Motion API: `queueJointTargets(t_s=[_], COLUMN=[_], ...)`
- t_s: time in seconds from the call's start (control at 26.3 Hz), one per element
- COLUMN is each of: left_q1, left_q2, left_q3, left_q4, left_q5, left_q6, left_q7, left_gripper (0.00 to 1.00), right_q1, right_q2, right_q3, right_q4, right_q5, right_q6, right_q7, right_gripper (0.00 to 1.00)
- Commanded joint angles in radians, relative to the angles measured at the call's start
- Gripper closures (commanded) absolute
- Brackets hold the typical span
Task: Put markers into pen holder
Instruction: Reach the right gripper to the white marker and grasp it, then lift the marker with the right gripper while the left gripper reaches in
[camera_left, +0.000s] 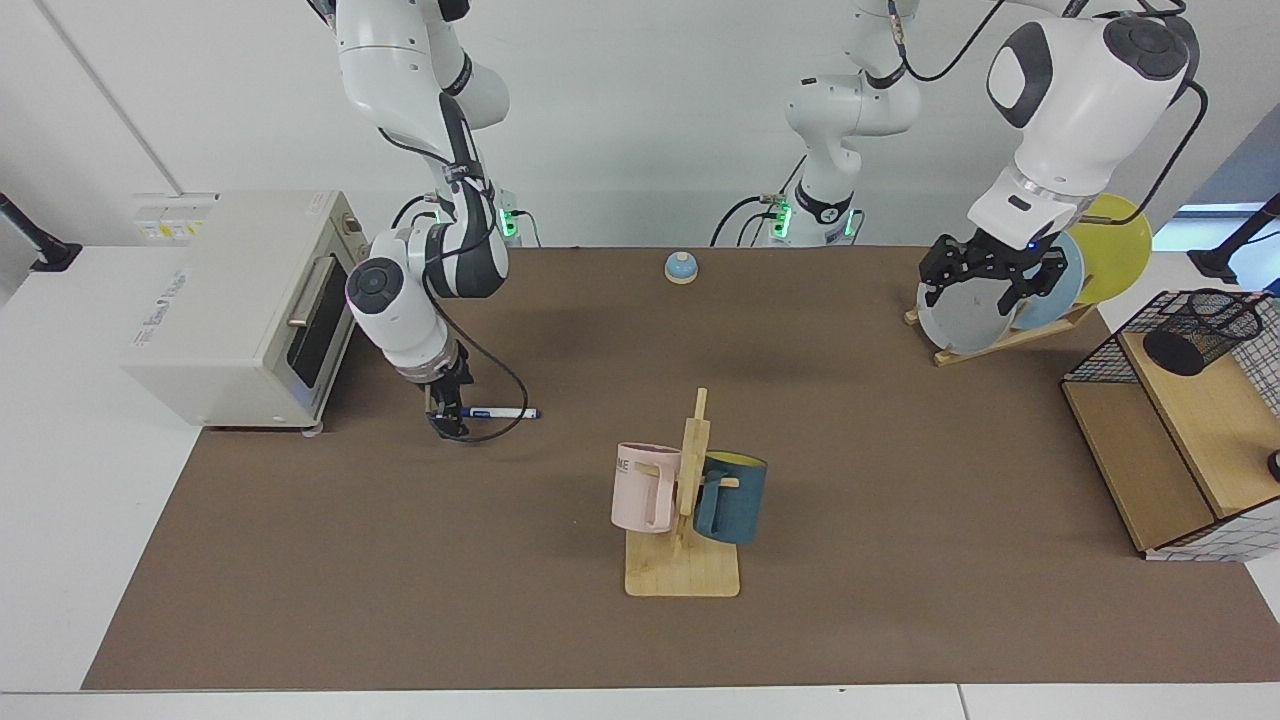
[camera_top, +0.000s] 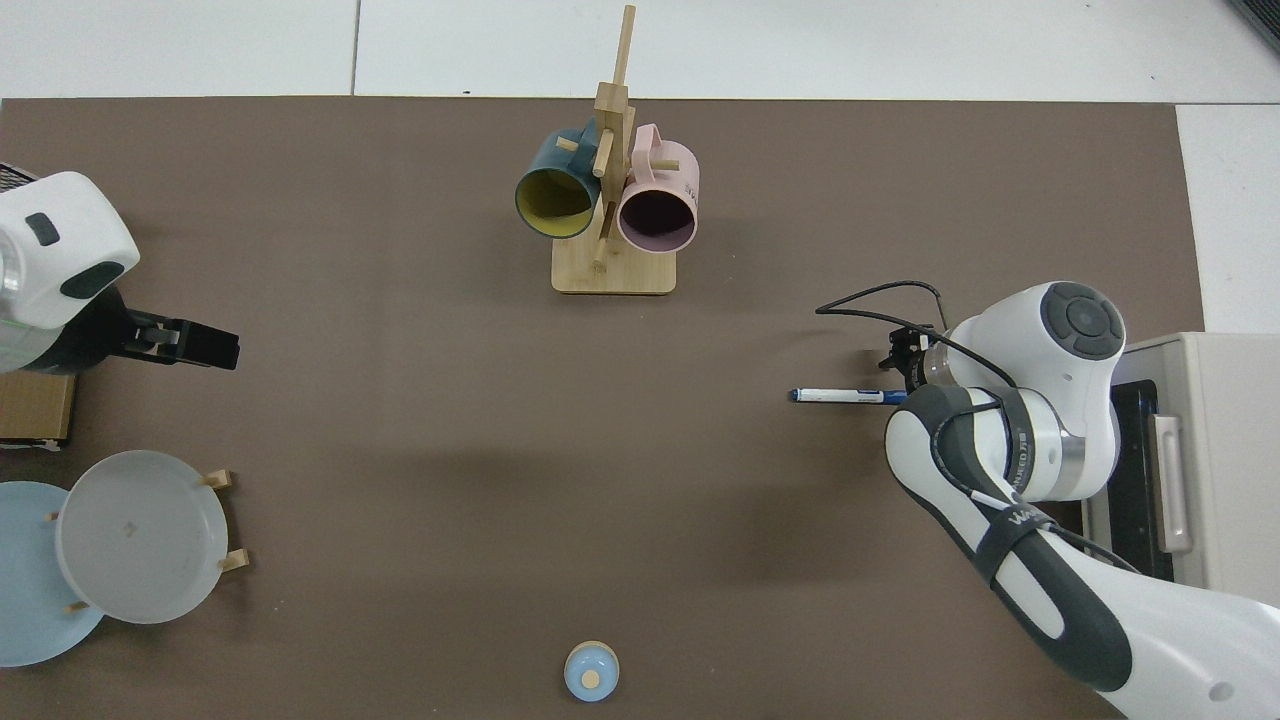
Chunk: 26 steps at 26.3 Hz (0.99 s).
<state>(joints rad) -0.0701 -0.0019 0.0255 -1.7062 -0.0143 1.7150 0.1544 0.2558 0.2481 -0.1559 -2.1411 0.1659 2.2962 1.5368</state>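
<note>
Facing view: right gripper (camera_left: 446, 412) sits at one end of the marker (camera_left: 500, 412), near the tabletop's oven-side edge; grip unclear. Marker lies flat, pointing toward the pen holder (camera_left: 1200, 331) far across. Left gripper (camera_left: 986, 281) waits open by the plate rack.

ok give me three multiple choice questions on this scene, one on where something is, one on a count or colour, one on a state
1. Where does the marker lie?
A. on the brown mat by the right claw
B. in the pen holder
C. in the pink mug

2. How many mugs hang on the wooden mug stand?
A. one
B. two
C. four

3. What is the left claw doing?
A. gripping a plate
B. holding the marker
C. hovering open by the plate rack

A: the marker lies flat on the mat. B: pink and dark blue mug. C: its fingers are spread with nothing between.
</note>
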Motion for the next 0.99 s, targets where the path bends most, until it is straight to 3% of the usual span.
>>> queueJointTargets(t_s=[0.0, 0.08, 0.15, 0.23, 0.34, 0.46, 0.68, 0.95], left_q1=[-0.008, -0.008, -0.008, -0.008, -0.008, -0.008, -0.008, -0.008], left_q2=[-0.029, -0.029, -0.029, -0.030, -0.029, -0.030, -0.030, -0.029], left_q3=[0.008, 0.008, 0.005, 0.008, 0.005, 0.005, 0.005, 0.005], left_q4=[-0.035, -0.035, -0.035, -0.035, -0.035, -0.035, -0.035, -0.035], left_q5=[-0.010, -0.010, -0.010, -0.010, -0.010, -0.012, -0.012, -0.010], left_q6=[0.009, 0.011, 0.009, 0.009, 0.009, 0.009, 0.008, 0.009], left_q7=[0.001, 0.001, 0.001, 0.001, 0.001, 0.001, 0.001, 0.001], left_gripper=[0.00, 0.00, 0.00, 0.00, 0.00, 0.00, 0.00, 0.00], right_q1=[-0.003, -0.003, -0.003, -0.003, -0.003, -0.003, -0.006, -0.015], right_q2=[0.005, 0.005, 0.005, 0.005, 0.005, 0.005, 0.005, -0.027], right_q3=[0.002, 0.002, 0.002, 0.002, 0.002, 0.002, 0.002, 0.001], right_q4=[-0.014, -0.014, -0.014, -0.014, -0.014, -0.013, -0.010, 0.050], right_q5=[0.015, 0.015, 0.015, 0.015, 0.015, 0.020, 0.121, 0.136], right_q6=[0.037, 0.037, 0.035, 0.026, 0.019, 0.019, 0.011, -0.101], right_q7=[-0.052, -0.070, -0.095, -0.122, -0.155, -0.158, -0.257, -0.290], right_gripper=[0.01, 0.08, 0.25, 0.47, 1.00, 1.00, 1.00, 1.00])
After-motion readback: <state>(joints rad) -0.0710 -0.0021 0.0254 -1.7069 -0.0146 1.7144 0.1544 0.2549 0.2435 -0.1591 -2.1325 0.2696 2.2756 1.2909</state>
